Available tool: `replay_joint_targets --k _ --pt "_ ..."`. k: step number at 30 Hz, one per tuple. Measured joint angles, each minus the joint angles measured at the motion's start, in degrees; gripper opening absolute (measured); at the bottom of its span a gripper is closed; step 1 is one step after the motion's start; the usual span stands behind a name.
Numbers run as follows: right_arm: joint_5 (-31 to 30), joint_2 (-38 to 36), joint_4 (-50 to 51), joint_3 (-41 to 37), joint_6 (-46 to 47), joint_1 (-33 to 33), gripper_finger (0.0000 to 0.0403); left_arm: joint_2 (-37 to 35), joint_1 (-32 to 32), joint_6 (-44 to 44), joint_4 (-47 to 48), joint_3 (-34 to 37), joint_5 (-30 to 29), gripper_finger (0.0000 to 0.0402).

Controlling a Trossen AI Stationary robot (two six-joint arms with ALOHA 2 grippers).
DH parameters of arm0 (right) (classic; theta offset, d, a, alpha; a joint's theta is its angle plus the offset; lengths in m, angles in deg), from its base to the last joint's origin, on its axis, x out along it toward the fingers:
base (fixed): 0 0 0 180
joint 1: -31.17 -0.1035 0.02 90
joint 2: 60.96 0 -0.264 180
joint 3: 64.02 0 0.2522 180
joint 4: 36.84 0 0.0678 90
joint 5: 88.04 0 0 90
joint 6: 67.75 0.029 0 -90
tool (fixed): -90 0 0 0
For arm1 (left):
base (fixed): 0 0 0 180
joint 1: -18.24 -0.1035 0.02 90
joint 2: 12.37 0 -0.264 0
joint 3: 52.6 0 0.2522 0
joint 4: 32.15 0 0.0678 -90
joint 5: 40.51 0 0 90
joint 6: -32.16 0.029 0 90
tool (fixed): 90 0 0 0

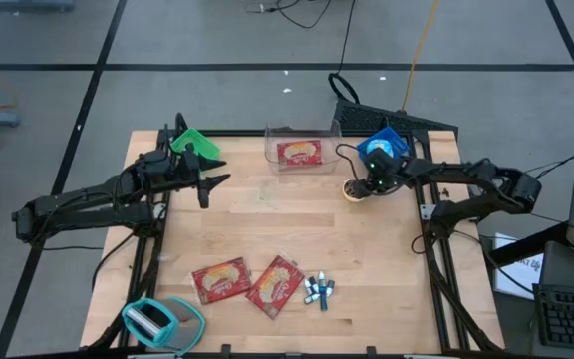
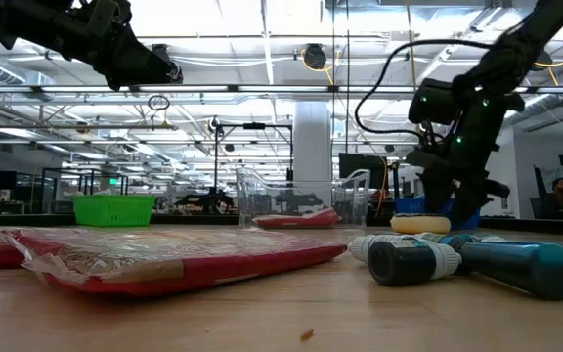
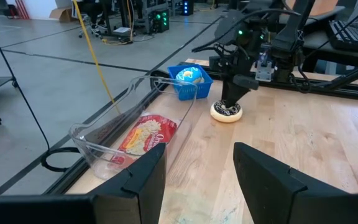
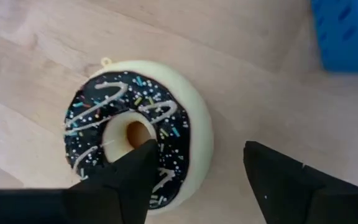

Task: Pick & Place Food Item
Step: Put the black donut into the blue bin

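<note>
Right gripper (image 4: pixel 194 171) over a doughnut (image 4: pixel 138 140), fingers parted, one tip above the hole, nothing gripped. Doughnut flat on the table (image 1: pixel 297 229) near the far right edge, just beside a blue basket (image 1: pixel 385 146); bare wood toward the middle. Cream dough, dark icing, white stripes, coloured sprinkles. Left gripper (image 1: pixel 210 172) open, waiting near a green basket (image 1: pixel 192 141). No readable writing.

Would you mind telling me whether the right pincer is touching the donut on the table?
Cannot tell. In the right wrist view the open right pincer straddles the donut, one finger overlapping its icing, but no view shows contact or a gap plainly.
</note>
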Motion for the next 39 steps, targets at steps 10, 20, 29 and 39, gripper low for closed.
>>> replay_joint_targets --k 10,20,29,39 --pt "5.51 0.05 -16.28 -5.99 4.62 0.02 0.0198 0.01 0.02 0.00 0.00 0.00 0.02 0.0186" --pt "8.63 0.20 -18.94 -6.21 2.67 -0.05 0.0114 0.02 0.00 0.00 0.00 0.00 0.02 0.0186" --pt "15.13 -0.14 -25.86 -6.21 2.21 -0.05 0.0035 0.00 0.00 0.00 0.00 0.00 0.02 0.0186" --pt "10.83 -9.57 -39.48 -6.15 -3.14 -0.07 0.0022 0.00 0.02 0.00 0.01 0.01 0.02 0.0186"
